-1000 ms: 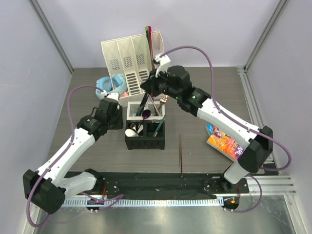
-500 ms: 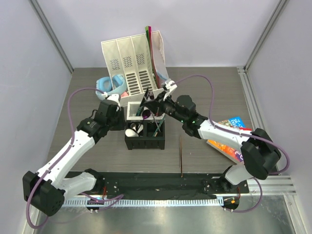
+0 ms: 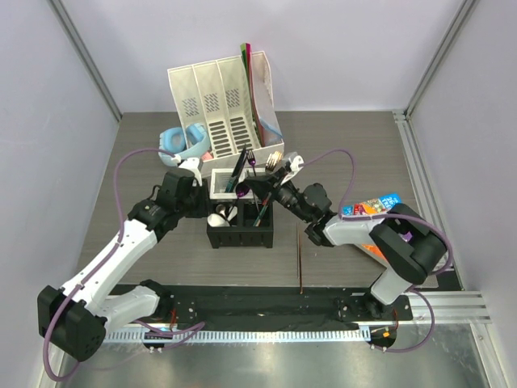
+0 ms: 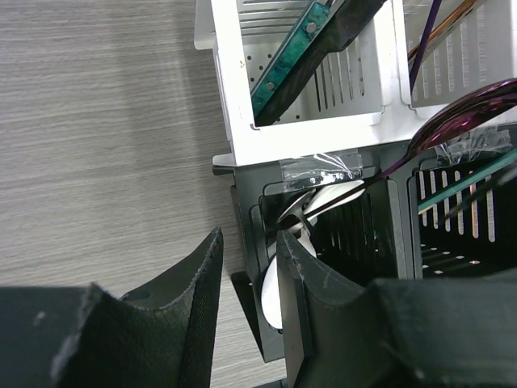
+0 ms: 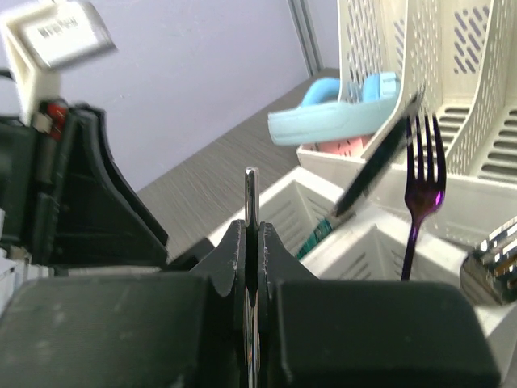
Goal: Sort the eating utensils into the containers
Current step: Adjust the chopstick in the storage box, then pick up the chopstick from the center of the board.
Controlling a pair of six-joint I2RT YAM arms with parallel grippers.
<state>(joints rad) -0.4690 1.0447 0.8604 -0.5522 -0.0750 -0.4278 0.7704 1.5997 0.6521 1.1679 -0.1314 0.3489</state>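
The four-cell caddy [image 3: 241, 238] holds a purple fork [image 5: 422, 174] upright in a white cell and white ceramic spoons [image 4: 311, 212] in a black one. Brown chopsticks [image 3: 300, 257] lie on the table [image 3: 161, 259] near it. The right gripper [image 5: 251, 233] pinches a slim metal piece [image 5: 251, 186].

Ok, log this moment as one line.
right gripper: shut on slim metal utensil | left gripper: open, beside black-and-white four-cell caddy

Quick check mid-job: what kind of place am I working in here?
Likely a lab test cell, not a kitchen: plain walls with metal frame posts, a table, staged props like the file organiser.
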